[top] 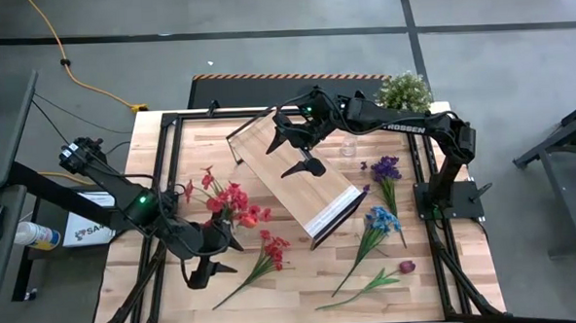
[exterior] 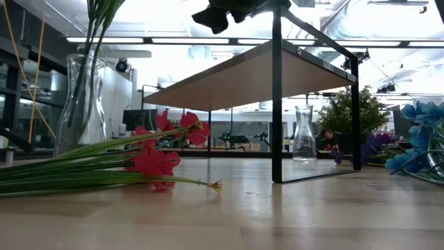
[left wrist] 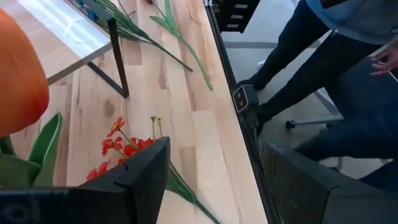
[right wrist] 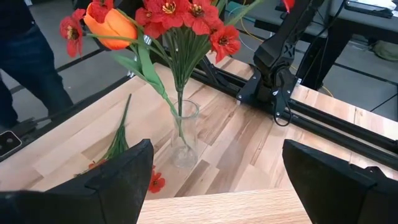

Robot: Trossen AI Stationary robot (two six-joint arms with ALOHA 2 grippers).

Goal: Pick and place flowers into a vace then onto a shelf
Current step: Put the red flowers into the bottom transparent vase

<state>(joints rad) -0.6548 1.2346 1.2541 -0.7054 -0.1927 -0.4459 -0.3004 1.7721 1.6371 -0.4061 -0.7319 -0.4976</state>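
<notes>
Red and orange flowers [right wrist: 168, 25] stand in a clear vase [right wrist: 185, 134] just ahead of the empty, partly open left gripper [top: 212, 257]. The right gripper [top: 302, 151], open wider, hovers over the light-wood shelf [top: 289, 176].

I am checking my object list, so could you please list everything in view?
shelf: one, light wood, black frame, mid table
glass vase: one, clear, holds red flowers and an orange tulip, table's left
empty vase: one, clear, beside shelf
loose flowers: red, blue, purple, dark red, lying on table
potted plant: one, pale green, far right corner
person: dark clothes, beside table
left gripper: partly open, near filled vase
right gripper: open, above shelf
</notes>
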